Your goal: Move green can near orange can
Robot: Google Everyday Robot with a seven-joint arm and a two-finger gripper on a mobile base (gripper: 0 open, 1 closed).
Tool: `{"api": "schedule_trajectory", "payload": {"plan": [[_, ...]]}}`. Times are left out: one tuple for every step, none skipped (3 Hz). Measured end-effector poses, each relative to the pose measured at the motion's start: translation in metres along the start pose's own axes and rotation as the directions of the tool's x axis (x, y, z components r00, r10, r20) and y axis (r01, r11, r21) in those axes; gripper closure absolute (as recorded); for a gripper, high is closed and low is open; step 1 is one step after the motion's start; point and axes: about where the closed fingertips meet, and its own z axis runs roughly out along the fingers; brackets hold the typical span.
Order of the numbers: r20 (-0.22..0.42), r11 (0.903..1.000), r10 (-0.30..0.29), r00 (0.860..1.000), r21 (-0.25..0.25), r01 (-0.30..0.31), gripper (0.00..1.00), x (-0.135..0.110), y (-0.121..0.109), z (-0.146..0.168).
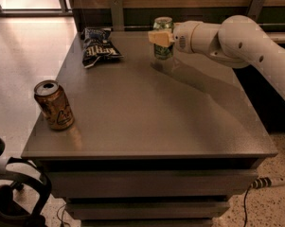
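The green can (163,26) is at the far middle of the grey table (146,108), upright and lifted slightly above the surface. My gripper (161,38) reaches in from the right and is shut on the green can, with a pale finger (157,37) across its front. The orange can (53,105) stands upright near the table's front left corner, well apart from the green can and to its lower left.
A dark blue chip bag (98,46) lies at the far left of the table. My white arm (246,46) crosses the far right side. A black chair base (14,193) stands on the floor at lower left. A cable (265,182) lies at lower right.
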Motion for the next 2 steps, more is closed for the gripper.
{"api": "schedule_trajectory", "payload": {"plan": [[0.003, 0.9998, -0.001, 1.000, -0.019, 0.001, 1.00, -0.010, 0.030, -0.006], [0.037, 0.9994, -0.003, 0.999, -0.034, 0.004, 1.00, -0.007, 0.060, -0.012]]}}
